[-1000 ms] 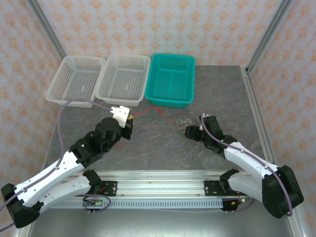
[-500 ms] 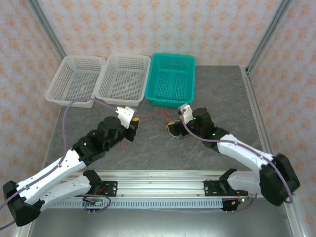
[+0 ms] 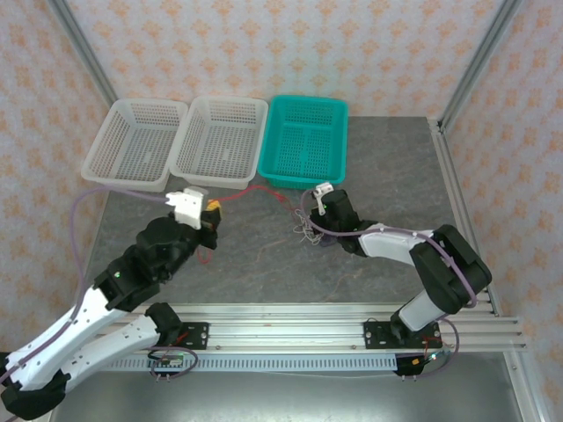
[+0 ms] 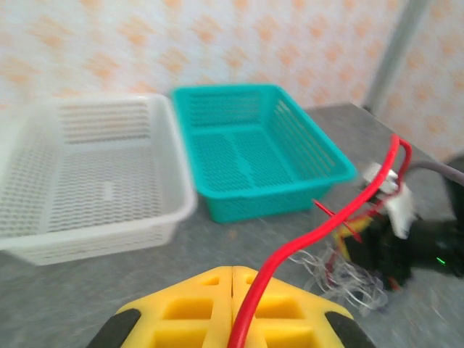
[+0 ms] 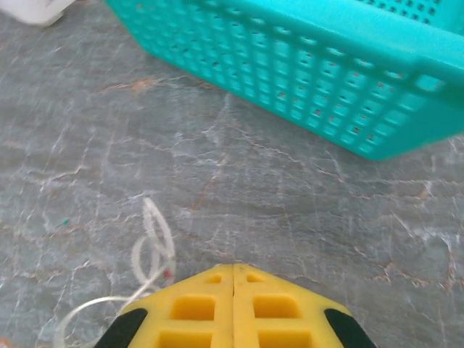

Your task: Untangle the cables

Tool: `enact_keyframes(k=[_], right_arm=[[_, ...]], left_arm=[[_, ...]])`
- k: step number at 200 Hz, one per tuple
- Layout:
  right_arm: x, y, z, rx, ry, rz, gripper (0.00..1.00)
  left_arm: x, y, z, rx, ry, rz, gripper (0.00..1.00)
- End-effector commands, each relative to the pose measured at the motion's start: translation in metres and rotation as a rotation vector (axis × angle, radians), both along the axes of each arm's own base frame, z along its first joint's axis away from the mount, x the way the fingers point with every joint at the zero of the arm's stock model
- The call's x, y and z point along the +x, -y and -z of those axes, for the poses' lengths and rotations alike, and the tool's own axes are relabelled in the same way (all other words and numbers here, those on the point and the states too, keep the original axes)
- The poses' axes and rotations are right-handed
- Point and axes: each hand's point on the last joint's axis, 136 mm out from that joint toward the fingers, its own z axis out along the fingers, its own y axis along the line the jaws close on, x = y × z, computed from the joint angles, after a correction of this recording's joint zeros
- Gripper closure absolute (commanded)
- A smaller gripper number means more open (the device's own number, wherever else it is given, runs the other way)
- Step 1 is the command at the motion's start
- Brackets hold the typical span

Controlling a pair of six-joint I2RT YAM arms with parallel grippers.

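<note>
left tool [image 4: 232, 279] clamped on the red cable [image 4: 326, 220], which runs raised toward 3 o'clock into the tangle of cables [image 3: 306, 232] on the bench [image 3: 264, 268], just 6 o'clock of the teal basket [image 3: 303, 180]. right tool [image 5: 233, 274] is closed at the tangle beside a white loop [image 5: 154, 243]; whether it has a strand cannot be told. if not, a pull would likely drag or tighten the knot.

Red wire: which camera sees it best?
The left wrist view. There the red wire rises large and clear from the shut left tool toward the tangle. The top view shows it as a thin thread near the teal basket. The right wrist view has a white wire instead.
</note>
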Motion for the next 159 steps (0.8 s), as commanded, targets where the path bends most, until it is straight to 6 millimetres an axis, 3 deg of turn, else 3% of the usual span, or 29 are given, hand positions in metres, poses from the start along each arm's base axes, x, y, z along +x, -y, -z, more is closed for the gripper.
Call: enact_keyframes(k=[1, 20, 54, 76, 90, 111, 129, 143, 159], right_arm=[[-0.001, 0.037, 0.006, 0.177, -0.110, 0.274, 1.00], [-0.013, 0.080, 0.018, 0.300, -0.202, 0.491, 1.00], [-0.040, 0.170, 0.029, 0.471, -0.330, 0.931, 1.00], [-0.043, 0.195, 0.016, 0.549, -0.319, 1.020, 1.00], [-0.037, 0.193, -0.002, 0.547, -0.272, 0.964, 1.00], [-0.025, 0.169, -0.034, 0.601, -0.218, 0.792, 0.99], [-0.024, 0.145, -0.065, 0.576, -0.162, 0.646, 0.64], [-0.029, 0.124, -0.087, 0.528, -0.117, 0.539, 0.28], [-0.037, 0.098, -0.105, 0.538, -0.098, 0.416, 0.18]], left_arm=[[-0.005, -0.075, -0.010, 0.013, 0.008, -0.372, 1.00], [-0.012, -0.102, 0.000, 0.074, -0.035, -0.494, 1.00], [-0.014, -0.118, 0.019, 0.079, -0.088, -0.572, 1.00], [-0.008, -0.114, 0.029, 0.051, -0.119, -0.552, 1.00], [-0.001, -0.098, 0.032, 0.033, -0.129, -0.472, 1.00], [0.009, -0.069, 0.030, -0.003, -0.123, -0.326, 1.00], [0.013, -0.036, 0.017, -0.047, -0.088, -0.150, 1.00], [0.015, -0.002, 0.000, -0.101, -0.047, 0.025, 1.00], [0.024, 0.029, -0.017, -0.145, -0.041, 0.147, 1.00]])
